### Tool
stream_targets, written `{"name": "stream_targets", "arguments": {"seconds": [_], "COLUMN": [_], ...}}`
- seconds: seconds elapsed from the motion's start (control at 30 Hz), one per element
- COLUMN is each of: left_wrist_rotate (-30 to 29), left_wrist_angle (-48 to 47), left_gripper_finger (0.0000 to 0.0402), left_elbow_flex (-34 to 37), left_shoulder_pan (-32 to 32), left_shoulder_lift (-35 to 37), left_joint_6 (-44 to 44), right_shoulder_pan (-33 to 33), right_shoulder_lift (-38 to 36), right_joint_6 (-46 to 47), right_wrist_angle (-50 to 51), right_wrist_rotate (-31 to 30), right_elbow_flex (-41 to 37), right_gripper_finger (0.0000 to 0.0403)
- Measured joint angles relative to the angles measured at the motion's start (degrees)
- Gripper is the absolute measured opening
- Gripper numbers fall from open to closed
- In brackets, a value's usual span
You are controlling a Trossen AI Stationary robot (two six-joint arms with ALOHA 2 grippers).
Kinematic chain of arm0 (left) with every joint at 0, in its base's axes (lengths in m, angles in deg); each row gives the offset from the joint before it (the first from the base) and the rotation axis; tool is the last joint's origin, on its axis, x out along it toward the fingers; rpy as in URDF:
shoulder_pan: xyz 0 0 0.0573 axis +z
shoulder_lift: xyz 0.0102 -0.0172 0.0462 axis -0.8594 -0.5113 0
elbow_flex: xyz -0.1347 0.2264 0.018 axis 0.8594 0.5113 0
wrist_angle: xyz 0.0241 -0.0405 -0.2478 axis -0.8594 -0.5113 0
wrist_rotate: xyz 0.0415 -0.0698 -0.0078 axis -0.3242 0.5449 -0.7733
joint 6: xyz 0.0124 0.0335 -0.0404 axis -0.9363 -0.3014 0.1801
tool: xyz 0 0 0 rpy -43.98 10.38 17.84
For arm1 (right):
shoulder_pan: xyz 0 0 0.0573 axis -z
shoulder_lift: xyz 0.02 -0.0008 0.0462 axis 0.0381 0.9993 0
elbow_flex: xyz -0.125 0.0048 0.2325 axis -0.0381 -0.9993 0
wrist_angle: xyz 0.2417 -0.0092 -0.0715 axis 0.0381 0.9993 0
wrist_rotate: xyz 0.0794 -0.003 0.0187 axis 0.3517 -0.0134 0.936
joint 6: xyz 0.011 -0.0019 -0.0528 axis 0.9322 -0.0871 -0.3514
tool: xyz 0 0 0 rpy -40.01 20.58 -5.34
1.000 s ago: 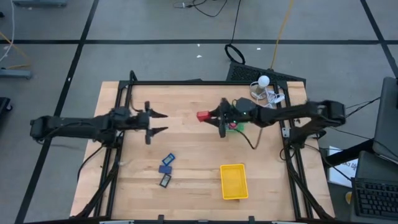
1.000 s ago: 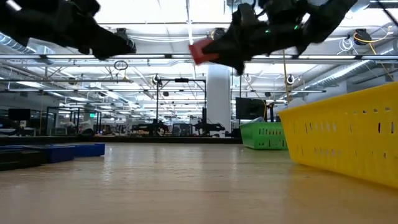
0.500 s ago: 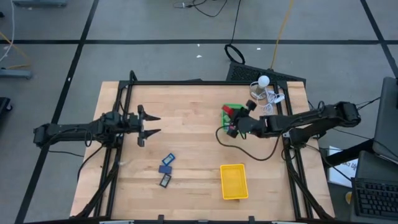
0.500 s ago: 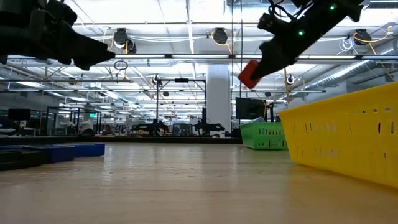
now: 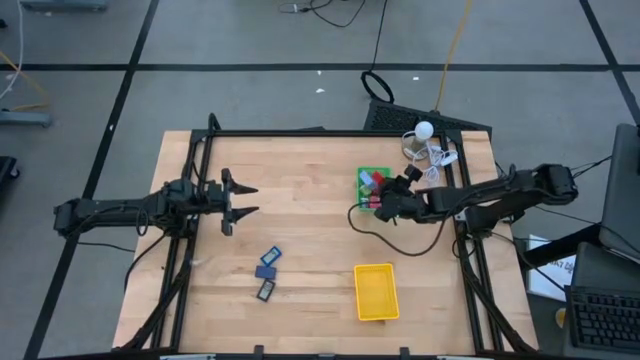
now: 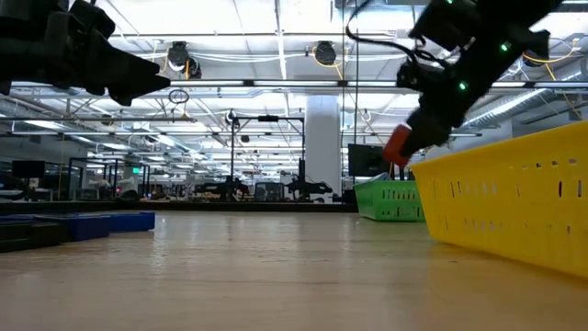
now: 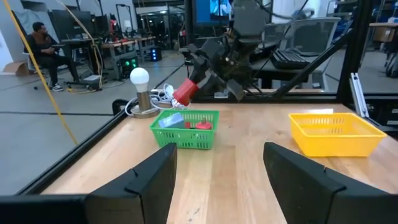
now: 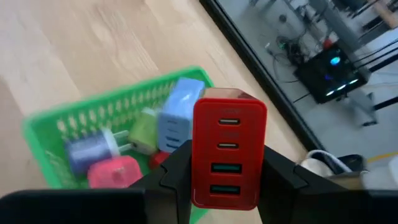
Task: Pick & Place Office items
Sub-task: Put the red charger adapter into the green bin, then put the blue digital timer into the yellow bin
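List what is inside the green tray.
The green tray holds a light blue charger, a purple one, a pink one and a yellow-green piece. The held red charger and right claw cover the rest.

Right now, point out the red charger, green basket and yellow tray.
red charger [image 8: 229, 152]: right wrist view, port face.
green basket [image 7: 186, 135]: left wrist view, front wall.
yellow tray [image 5: 376, 309]: high view, near rim.
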Motion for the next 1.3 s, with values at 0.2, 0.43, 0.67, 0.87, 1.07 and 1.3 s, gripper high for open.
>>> {"name": "stream_targets", "arguments": {"seconds": [0.2, 0.43, 0.67, 0.87, 1.07, 1.3], "left_wrist_rotate": [0.01, -0.01, -0.03, -0.03, -0.03, -0.03], "left_wrist_angle": [-0.09, -0.03, 0.00, 0.04, 0.06, 0.06], "left_gripper_finger": [0.0241, 0.0241, 0.0241, 0.0241, 0.0241, 0.0241], "left_elbow_flex": [0.00, 0.00, 0.00, 0.00, 0.00, 0.00], "left_shoulder_pan": [0.00, 0.01, 0.01, 0.01, 0.01, -0.01], "left_shoulder_lift": [0.00, 0.00, 0.00, 0.00, 0.00, 0.00], "left_joint_6": [0.20, 0.07, -0.11, -0.15, -0.15, -0.13], "right_shoulder_pan": [1.56, 4.44, 6.20, 6.17, 6.13, 6.14], "right_shoulder_lift": [-0.04, -0.05, -0.08, -0.08, -0.96, -2.09], "right_joint_6": [-0.64, -1.22, -2.18, -4.98, -6.88, -7.74], "right_wrist_angle": [-9.98, -18.22, -23.48, -25.16, -30.35, -39.53], "right_wrist_rotate": [-0.01, 4.85, 7.56, 8.98, 10.82, 20.10], "right_elbow_flex": [-6.15, -11.04, -12.31, -12.31, -12.35, -12.33], "right_gripper_finger": [0.0115, 0.0115, 0.0188, 0.0242, 0.0253, 0.0243]}}
